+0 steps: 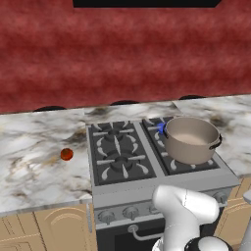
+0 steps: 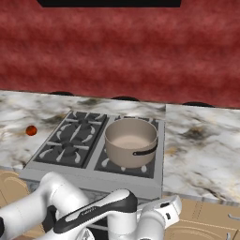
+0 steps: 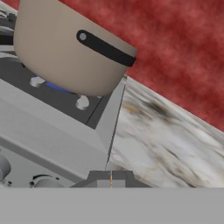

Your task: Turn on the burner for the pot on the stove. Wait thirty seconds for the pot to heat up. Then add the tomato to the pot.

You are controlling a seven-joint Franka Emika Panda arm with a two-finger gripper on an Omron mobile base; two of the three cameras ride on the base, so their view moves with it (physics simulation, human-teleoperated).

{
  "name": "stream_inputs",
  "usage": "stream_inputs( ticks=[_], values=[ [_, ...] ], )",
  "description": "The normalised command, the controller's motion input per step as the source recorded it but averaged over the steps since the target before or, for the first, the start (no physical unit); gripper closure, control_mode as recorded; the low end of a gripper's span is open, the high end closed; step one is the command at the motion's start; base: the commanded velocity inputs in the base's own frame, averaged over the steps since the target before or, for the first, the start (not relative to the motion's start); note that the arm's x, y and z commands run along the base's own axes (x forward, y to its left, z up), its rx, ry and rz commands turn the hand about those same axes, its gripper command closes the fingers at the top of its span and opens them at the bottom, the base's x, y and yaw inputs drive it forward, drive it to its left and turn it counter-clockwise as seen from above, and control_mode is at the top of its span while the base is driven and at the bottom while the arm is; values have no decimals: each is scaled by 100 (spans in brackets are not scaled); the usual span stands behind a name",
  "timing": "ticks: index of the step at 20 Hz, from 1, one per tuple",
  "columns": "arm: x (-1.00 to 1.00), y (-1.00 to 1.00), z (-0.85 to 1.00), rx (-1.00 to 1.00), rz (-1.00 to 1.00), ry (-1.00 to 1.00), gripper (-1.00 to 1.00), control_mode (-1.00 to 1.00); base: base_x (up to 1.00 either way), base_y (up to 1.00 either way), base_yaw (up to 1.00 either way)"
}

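Pot [image 1: 192,139] sits on the right half of the stove [image 1: 157,184], over the burner [image 1: 161,127] at the front right. A blue flame glow shows at the pot's 10 o'clock edge in the left base view; in the hand view a thin blue line [image 3: 57,87] shows under the pot's base [image 3: 65,48]. Pot upright, pale inside, nothing visible in it. One dark handle [image 2: 144,151] faces the front right corner of the cooktop.

Tomato [image 1: 66,154] lies on the marble counter [image 1: 34,166] to the left of the stove, at about 9 o'clock from the cooktop, well apart from the pot. It shows too in the right base view [image 2: 31,130], just off the left edge of the grates.

Row of knobs [image 1: 131,212] runs along the stove front, with the bar handle below.

Arm is folded low in front of the stove, its elbow covering part of the knob panel. Gripper [image 3: 110,177]: the dark fingertips sit at the bottom edge of the hand view, near the stove's front right corner; whether it is open or closed I cannot tell. It holds nothing visible.
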Motion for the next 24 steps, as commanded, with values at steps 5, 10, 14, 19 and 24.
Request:
stream_inputs(
  ticks=[5,10,14,19,24],
  values=[
    [0,0,0,0,0,0,100,-100,0,0,0],
    [0,0,0,0,0,0,100,-100,0,0,0],
    [0,0,0,0,0,0,100,-100,0,0,0],
    [0,0,0,0,0,0,100,-100,0,0,0],
    [0,0,0,0,0,0,100,-100,0,0,0]
  ],
)
